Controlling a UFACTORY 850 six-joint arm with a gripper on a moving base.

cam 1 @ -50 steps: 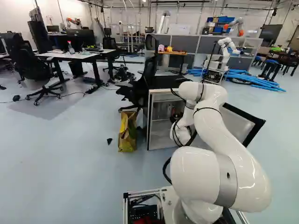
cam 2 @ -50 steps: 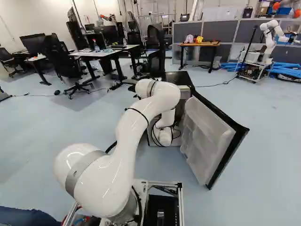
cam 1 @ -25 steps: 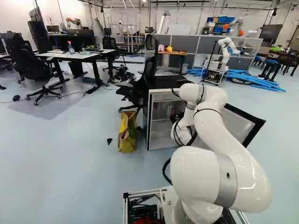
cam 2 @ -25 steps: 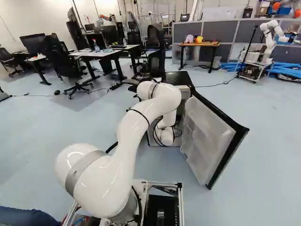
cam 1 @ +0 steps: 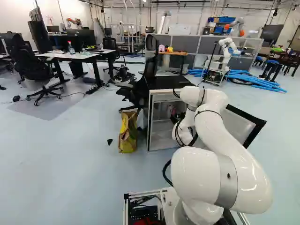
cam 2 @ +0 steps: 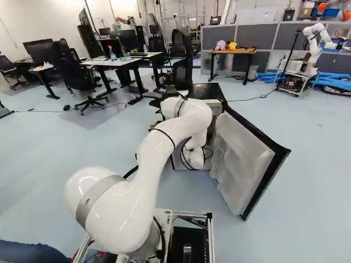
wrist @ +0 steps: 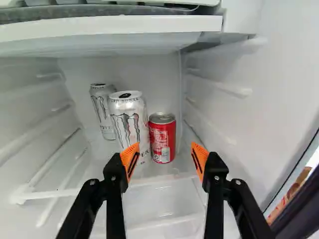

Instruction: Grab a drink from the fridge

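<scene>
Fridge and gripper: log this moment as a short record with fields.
gripper: open, facing the cans
fridge: door swung open, cans inside
drinks: red can, front silver can, rear silver can
arrangement: all upright; red can beside the front silver can, rear silver can behind it
task status: no drink grabbed yet

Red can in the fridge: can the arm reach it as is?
Likely yes: fridge door open, hand open, nothing between it and the red can. Snag: nearer silver can sits close beside it, so a finger may bump that.
</scene>
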